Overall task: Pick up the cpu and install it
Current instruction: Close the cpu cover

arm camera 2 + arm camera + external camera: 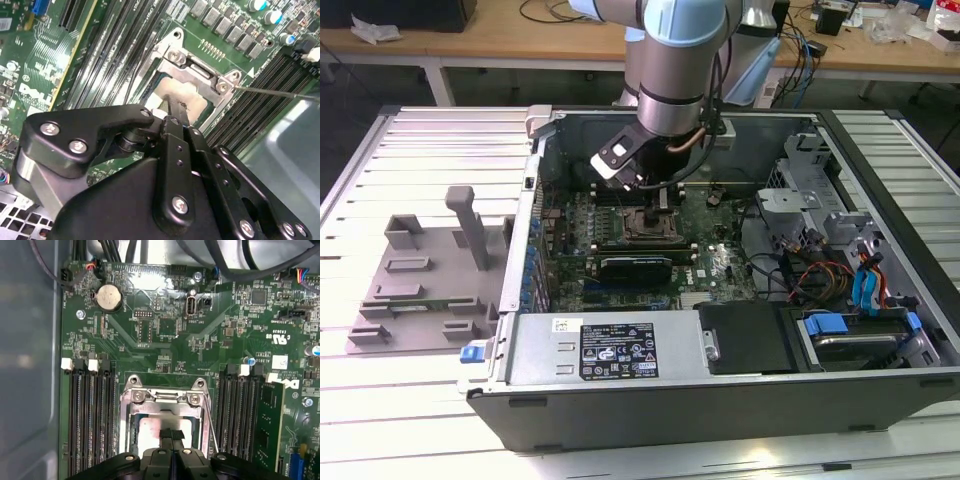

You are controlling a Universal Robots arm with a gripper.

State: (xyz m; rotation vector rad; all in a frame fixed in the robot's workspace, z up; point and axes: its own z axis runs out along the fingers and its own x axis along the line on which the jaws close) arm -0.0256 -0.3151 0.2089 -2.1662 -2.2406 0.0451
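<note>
Robot gripper [171,433] low inside open computer case [720,412], fingers clenched together, tips just over silvery top of cpu [149,432]. Chip lying flat within metal-framed socket [165,396] on green motherboard [165,335], between rows of black memory slots [90,420].

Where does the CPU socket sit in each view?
Exterior view: socket mid-motherboard, under the gripper.
Second wrist view: socket just past the gripper, cpu inside its frame.
First wrist view: socket between memory slots, cpu inside.
Shared landmark: the gripper tip over the socket.
</note>
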